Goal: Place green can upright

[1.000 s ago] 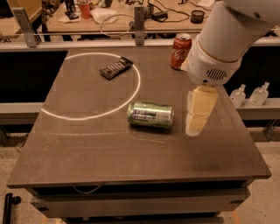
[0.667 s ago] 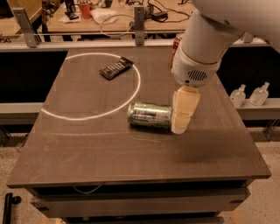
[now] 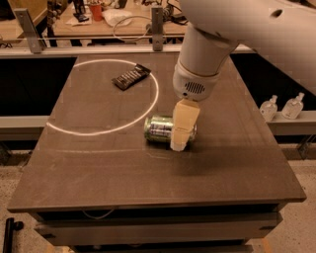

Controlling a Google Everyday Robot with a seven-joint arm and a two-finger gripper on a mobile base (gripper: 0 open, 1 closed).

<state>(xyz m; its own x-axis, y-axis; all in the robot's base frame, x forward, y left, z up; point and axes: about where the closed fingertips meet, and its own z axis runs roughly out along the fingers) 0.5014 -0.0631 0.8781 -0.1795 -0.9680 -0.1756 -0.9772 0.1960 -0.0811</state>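
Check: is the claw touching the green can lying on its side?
Cannot tell. In the camera view the claw overlaps the right end of the green can, hiding any contact or gap there.

table (image 3: 98, 173): dark brown top, taking up most of the view
ring (image 3: 64, 129): white, lying on the table's left half
snack bar (image 3: 131, 77): dark wrapper, lying inside the ring near its far side
bottles (image 3: 269, 107): two clear ones, standing side by side on the ledge right of the table
cup (image 3: 96, 10): red, sitting on the back bench
gripper (image 3: 178, 143): hanging low over the table, just right of the ring
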